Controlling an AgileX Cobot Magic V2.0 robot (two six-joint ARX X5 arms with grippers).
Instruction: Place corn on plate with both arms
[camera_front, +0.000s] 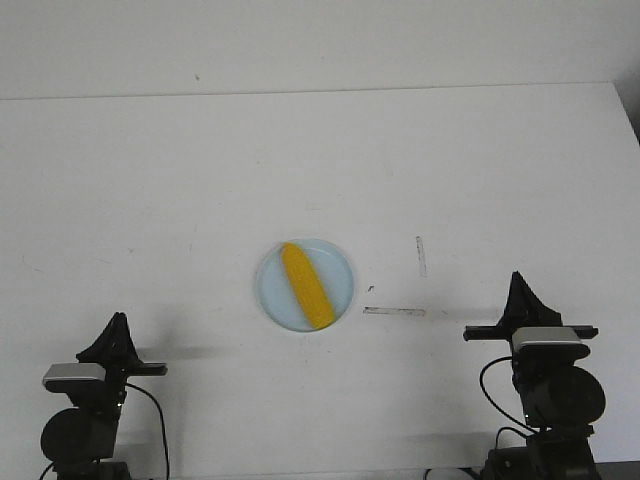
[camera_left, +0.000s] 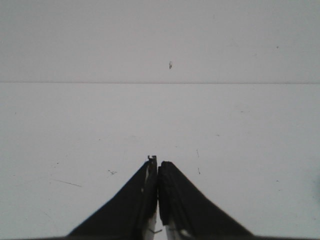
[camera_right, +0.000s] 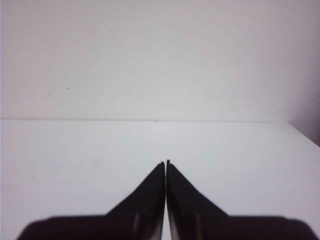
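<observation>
Your bright yellow corn cob (camera_front: 306, 285) already lies on the round pale-blue plate (camera_front: 341, 265), mid-table. Both black hands, left hand (camera_front: 117, 329) and right hand (camera_front: 517, 289), sit closed and empty, near you. Any further reach risks nudging it off.

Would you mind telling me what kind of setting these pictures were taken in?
Probably a robot test bench rather than a kitchen: a bare white table against a plain wall, holding only a pale blue plate with a corn cob, plus tape strips.
</observation>
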